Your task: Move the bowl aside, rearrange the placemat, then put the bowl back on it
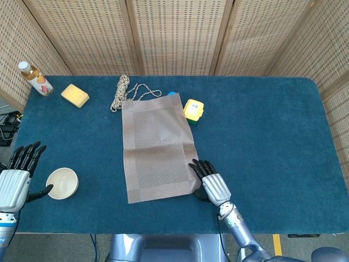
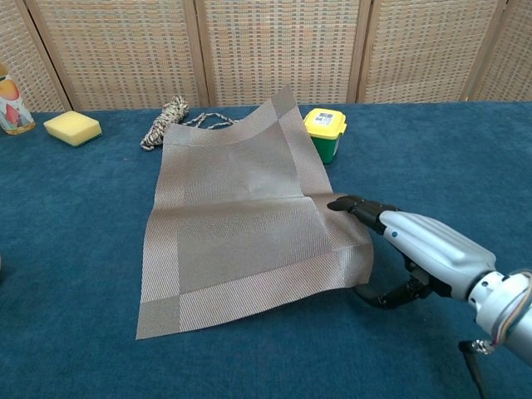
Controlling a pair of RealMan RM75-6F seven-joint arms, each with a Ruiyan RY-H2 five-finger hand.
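the placemat [image 1: 157, 146] is seen lying on the blue desk [image 1: 262, 136], near the middle, turned a little and bent along a fold. its corner at about 5 o'clock is lifted off the desk. that corner is held by the right robot hand [image 1: 210, 183], with the fingers [image 2: 357, 205] laid on top of the mat and the thumb curled under its edge.

the bowl [image 1: 62, 183] is set off the placemat, well apart from it, at about 8 o'clock on the desk. the left robot hand [image 1: 15, 183] is seen just beside the bowl with its fingers spread wide, and nothing is held in it.

at 12 o'clock, a rope [image 1: 124, 91] is touched by the far edge of the placemat. a yellow and green tub [image 1: 193, 111] is seen just beside the mat at about 1 o'clock. a yellow sponge [image 1: 74, 95] and a bottle [image 1: 35, 78] are placed at about 10 o'clock, well apart from the mat.
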